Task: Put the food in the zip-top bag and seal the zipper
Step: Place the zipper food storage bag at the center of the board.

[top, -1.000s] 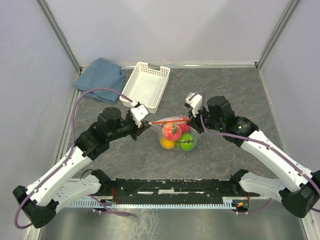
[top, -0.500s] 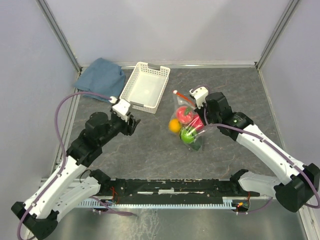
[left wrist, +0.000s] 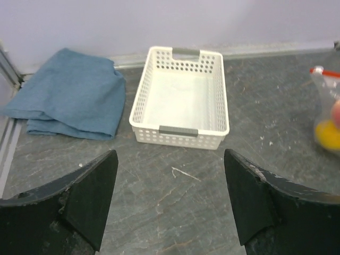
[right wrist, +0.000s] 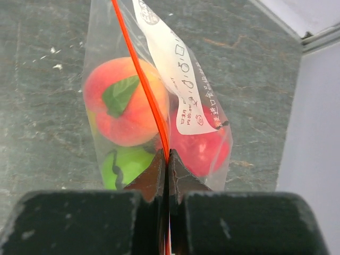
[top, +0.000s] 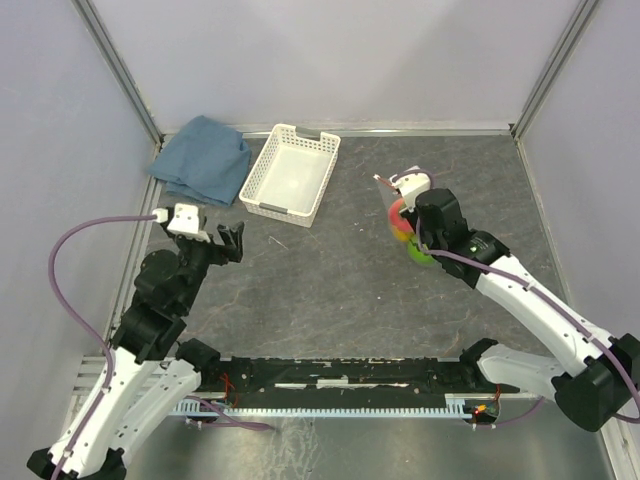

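Observation:
The zip-top bag (top: 397, 212) is clear and crinkly and holds the food: a peach fruit (right wrist: 125, 103), a red one (right wrist: 204, 146) and a bright green one (right wrist: 125, 169). My right gripper (right wrist: 168, 158) is shut on the orange-red zipper (right wrist: 139, 74), and the bag hangs from its fingers, right of centre under the gripper (top: 408, 224) in the top view. My left gripper (top: 232, 240) stands open and empty at the left, well apart from the bag. The left wrist view shows bare table between its fingers (left wrist: 170, 156) and the bag (left wrist: 326, 119) at the right edge.
A white slotted basket (top: 318, 178) stands empty at the back middle, with its rim (left wrist: 180, 130) just beyond the left gripper. A folded blue cloth (top: 203, 158) lies in the back left corner. Grey walls and metal posts close in the table.
My left gripper opened, let go of the bag's mouth and drew back to the left. The right gripper swung the bag to the back right, holding it alone by the zipper.

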